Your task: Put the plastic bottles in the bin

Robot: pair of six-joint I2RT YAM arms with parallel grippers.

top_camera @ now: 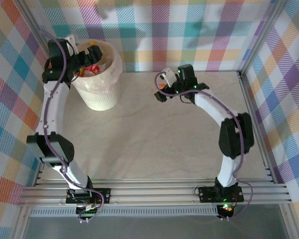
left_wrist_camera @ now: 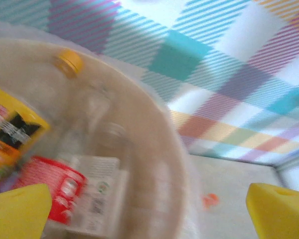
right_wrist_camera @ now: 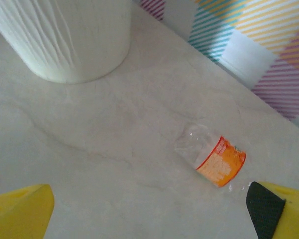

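Two claws spread wide, one above the bin, one over a bottle on the table.

Aluminium rails (top_camera: 154, 191) run along the near edge; beyond them the pale marbled tabletop (top_camera: 154, 144) reaches walls of pastel plaid cloth (top_camera: 189, 30). The left wrist view is blurred, so the plastic bottles (left_wrist_camera: 65, 191) heaped inside the big round cream-white bin (top_camera: 97, 94) read as red, yellow and clear smears. The left gripper (left_wrist_camera: 149, 213) hangs over that bin's rim, yellow fingers wide apart, empty. The right gripper (right_wrist_camera: 149, 214), equally spread and empty, hovers above a small clear bottle with an orange label (right_wrist_camera: 215, 160) lying on its side, untouched, nearest the black-padded finger.
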